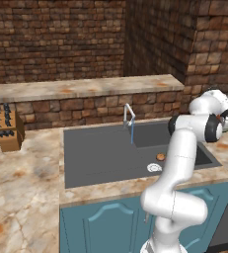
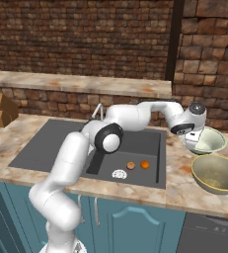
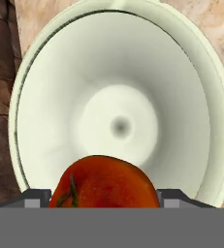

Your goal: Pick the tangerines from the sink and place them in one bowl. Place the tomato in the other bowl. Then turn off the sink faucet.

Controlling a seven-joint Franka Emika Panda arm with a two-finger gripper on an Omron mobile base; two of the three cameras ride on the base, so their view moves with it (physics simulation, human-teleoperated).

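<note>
Holding tomato over cream bowl, fingers pinching it from both sides, tips just showing at either flank of the fruit in hand view. Gripper parked above near rim of cream bowl, beside olive-tan bowl on counter. Risk: tomato sits toward the bowl's edge rather than dead centre in hand view, so releasing from here could bounce or roll it up the shallow wall and out onto counter; dropping from height would make that worse. Also risk of knocking the rim and shoving the bowl into its neighbour when lowering. Both tangerines, bright one and paler one, lying in sink near white drain, not yet bowled. Faucet at back of sink running a thin blue stream, not yet shut off.
</note>
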